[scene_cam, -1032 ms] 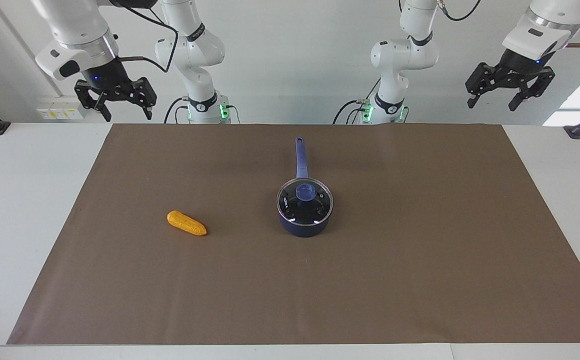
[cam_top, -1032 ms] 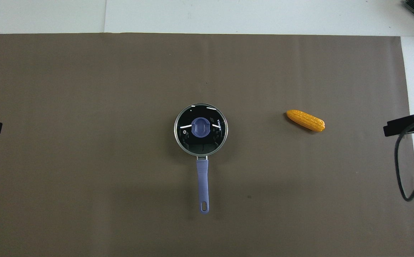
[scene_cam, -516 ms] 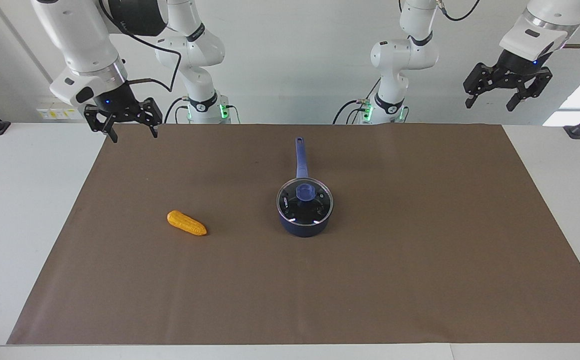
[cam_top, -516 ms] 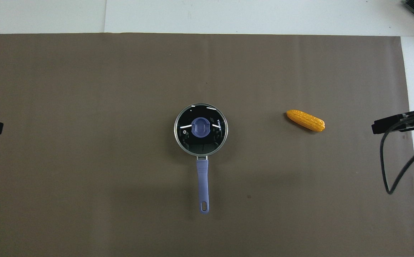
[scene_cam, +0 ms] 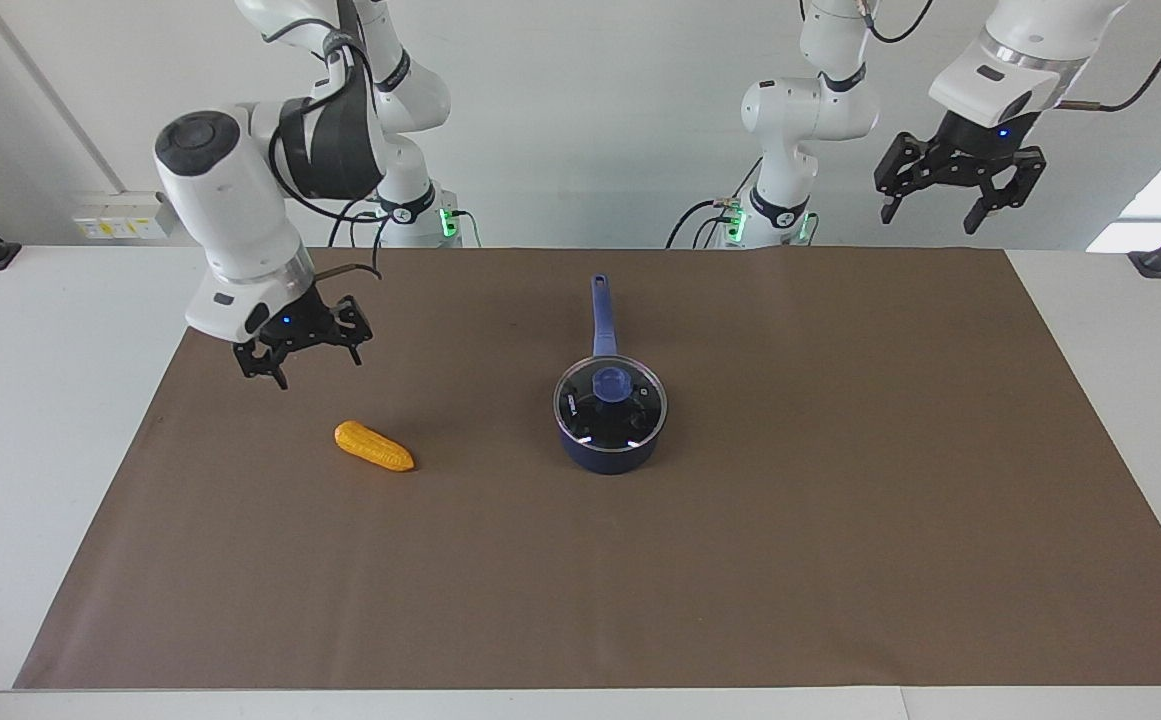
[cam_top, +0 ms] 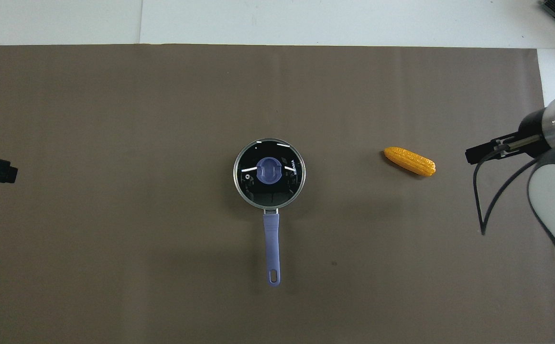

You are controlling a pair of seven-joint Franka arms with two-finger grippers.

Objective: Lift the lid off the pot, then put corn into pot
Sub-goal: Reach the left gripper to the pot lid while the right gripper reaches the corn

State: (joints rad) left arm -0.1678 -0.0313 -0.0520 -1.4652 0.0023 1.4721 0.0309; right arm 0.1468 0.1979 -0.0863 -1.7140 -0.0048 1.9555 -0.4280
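Lid point(scene_cam: 610, 400) on pot point(scene_cam: 608, 452), mid-mat; corn point(scene_cam: 373, 446) toward right arm's end. Right gripper point(scene_cam: 302, 352) over mat near corn, left gripper point(scene_cam: 958, 192) high; both wide, empty. Risk: grabbing corn with pot covered, nowhere to drop it.

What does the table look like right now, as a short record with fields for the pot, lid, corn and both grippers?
pot: on the brown mat, handle pointing toward the robots
lid: on the pot, blue knob up, not yet lifted
corn: lying on the mat, beside the pot toward the right arm's end, apart from it
right gripper: open, empty, in the air over the mat near the corn, not touching it
left gripper: open, empty, raised high at the left arm's end of the table
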